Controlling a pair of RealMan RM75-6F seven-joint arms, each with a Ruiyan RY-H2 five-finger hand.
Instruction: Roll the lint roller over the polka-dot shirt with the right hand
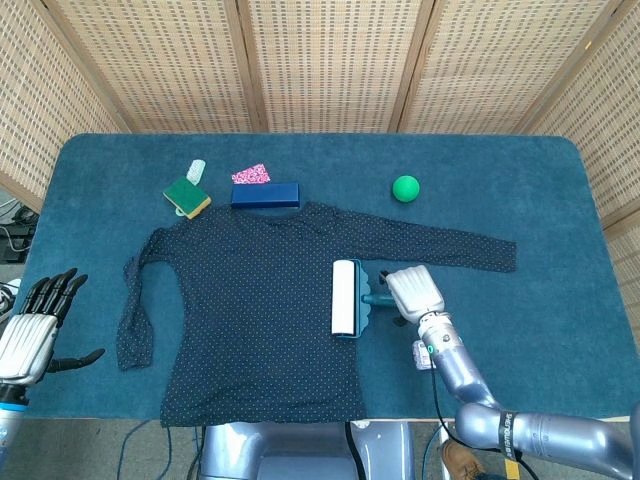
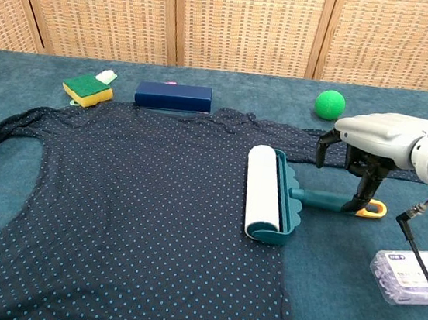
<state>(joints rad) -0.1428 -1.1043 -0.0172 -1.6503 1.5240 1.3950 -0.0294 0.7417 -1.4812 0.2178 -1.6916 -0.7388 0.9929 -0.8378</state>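
A dark polka-dot shirt (image 1: 250,310) (image 2: 114,210) lies spread flat on the blue table. The lint roller (image 1: 346,298) (image 2: 266,194), white roll in a teal frame, rests on the shirt's right edge, its teal handle with a yellow tip (image 2: 370,208) pointing right. My right hand (image 1: 413,291) (image 2: 376,141) hovers palm-down over that handle, fingers curled downward around it without gripping; it hides most of the handle in the head view. My left hand (image 1: 35,325) stays off the table's front-left corner, fingers spread, holding nothing.
A green ball (image 1: 405,188) sits back right. A navy box (image 1: 265,194), a pink packet (image 1: 250,174) and a green-yellow sponge (image 1: 186,196) lie behind the shirt. A clear plastic case (image 2: 411,275) lies front right. A wicker screen stands behind the table.
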